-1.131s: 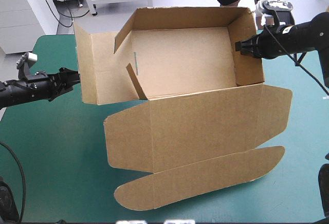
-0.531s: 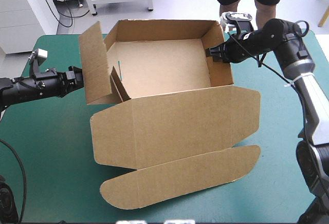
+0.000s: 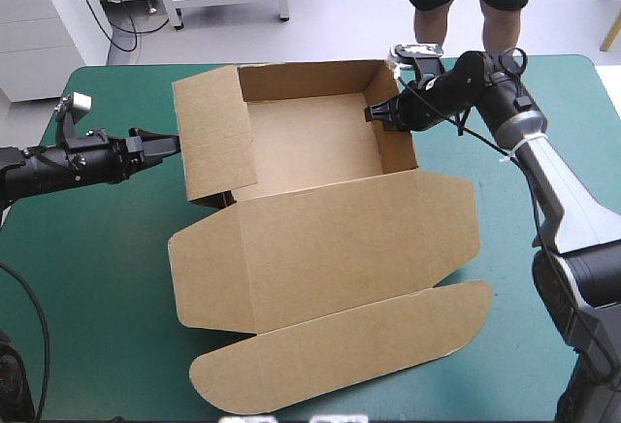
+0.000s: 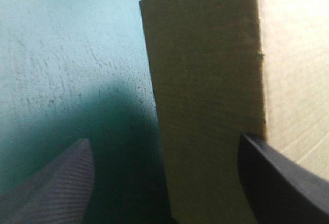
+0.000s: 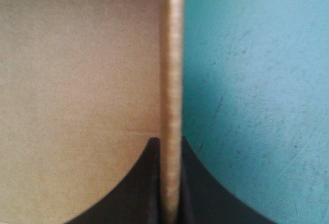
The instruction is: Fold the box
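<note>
lol the box got shoved left since a sec ago, now mid-table on the teal-green cover w/ its left flap swung in, right gripper pinching the right wall, left gripper spread at the flap, so tray's prob nearly formed imo.

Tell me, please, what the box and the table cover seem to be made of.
The box: brown board, probably corrugated cardboard, matte; in the right wrist view its wall's cut edge shows a pale, layered thickness. The cover: teal-green, matte, finely pitted up close; perhaps rubber or vinyl, but that is uncertain.
</note>
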### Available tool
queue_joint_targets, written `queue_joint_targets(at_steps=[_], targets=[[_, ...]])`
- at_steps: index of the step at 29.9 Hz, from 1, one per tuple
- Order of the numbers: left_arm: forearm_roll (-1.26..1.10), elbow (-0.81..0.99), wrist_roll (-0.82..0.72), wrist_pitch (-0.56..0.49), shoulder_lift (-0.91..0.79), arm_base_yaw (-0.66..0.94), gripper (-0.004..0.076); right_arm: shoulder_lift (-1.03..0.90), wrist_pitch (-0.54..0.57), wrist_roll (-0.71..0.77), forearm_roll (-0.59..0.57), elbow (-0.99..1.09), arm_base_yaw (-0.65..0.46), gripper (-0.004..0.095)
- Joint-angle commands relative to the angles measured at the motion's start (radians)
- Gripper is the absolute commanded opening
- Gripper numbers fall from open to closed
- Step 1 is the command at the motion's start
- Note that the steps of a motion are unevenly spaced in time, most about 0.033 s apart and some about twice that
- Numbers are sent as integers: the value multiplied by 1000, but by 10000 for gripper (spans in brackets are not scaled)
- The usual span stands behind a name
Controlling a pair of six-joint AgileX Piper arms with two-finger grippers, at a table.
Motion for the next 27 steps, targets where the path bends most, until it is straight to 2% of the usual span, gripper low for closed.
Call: queue_joint_targets(at_steps=[1,8,12,18,27], targets=[[-73,-30,4,73,-30,-6,547,-37,-64,17,40,-28,25,-17],[-73,-30,4,73,-30,-8,547,-10,-123,55,47,-28,66,-17],[-70,-30,4,73,-30,-36,547,3,-128,57,96,-28,67,-17],[-45,-30,7,73,-30,-94,547,5,-137,57,93,-28,74,-17],[-26,-30,7,66,-30,-94,547,5,-130,57,86,-28,76,-14]])
